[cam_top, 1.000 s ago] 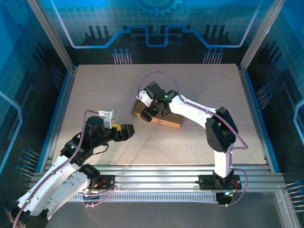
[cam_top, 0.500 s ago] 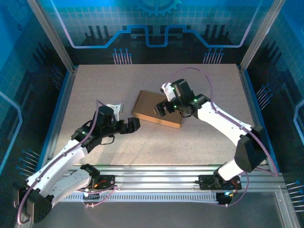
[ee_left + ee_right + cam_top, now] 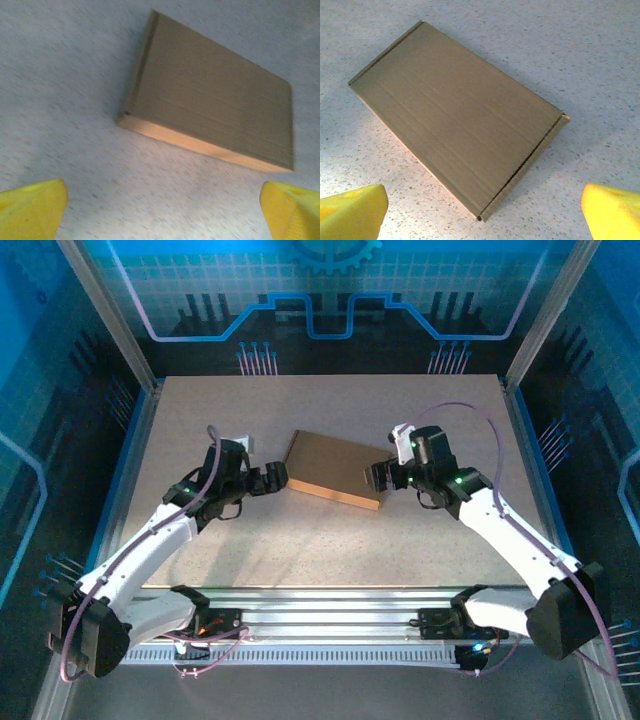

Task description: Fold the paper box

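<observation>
We see the paper box (image 3: 335, 470) lying flat and closed near the middle of the table (image 3: 200, 420). The left gripper (image 3: 275, 478) is just beside it at 9 o'clock and the right gripper (image 3: 378, 477) at 3 o'clock. Both have their jaws spread wide and grasp nothing.

No lettering, label, brand or number can be read anywhere in the scene. The paper box (image 3: 335, 470) shows plain brown, unmarked faces on the speckled worktop (image 3: 300, 540). The blue back panel (image 3: 200, 290) carries a gear outline (image 3: 332, 252) and circuit-style lines, with no words.
</observation>
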`<action>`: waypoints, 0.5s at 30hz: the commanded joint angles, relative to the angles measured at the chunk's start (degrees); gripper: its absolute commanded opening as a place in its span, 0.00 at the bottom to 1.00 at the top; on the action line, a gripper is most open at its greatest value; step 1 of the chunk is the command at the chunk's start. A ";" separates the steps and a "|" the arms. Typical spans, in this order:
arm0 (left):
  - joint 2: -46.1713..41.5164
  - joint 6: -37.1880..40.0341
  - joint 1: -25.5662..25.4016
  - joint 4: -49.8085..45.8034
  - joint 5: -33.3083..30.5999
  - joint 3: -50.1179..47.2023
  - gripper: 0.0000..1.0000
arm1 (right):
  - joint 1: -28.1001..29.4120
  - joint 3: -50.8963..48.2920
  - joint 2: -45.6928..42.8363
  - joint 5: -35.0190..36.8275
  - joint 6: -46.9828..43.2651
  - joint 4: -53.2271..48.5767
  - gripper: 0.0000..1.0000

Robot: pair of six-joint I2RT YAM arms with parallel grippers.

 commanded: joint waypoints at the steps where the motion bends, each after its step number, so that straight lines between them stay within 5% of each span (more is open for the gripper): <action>1: -3.19 7.61 2.80 -0.44 -7.33 0.67 0.99 | -0.65 -2.15 -2.92 3.98 2.24 1.63 1.00; 8: -13.40 14.18 5.76 1.35 -12.67 -5.56 0.99 | -0.66 -8.26 -6.16 -1.34 2.84 5.25 1.00; 15: -20.34 10.06 5.85 17.83 -10.59 -21.37 0.99 | -0.69 -9.55 -5.45 3.78 4.03 5.10 1.00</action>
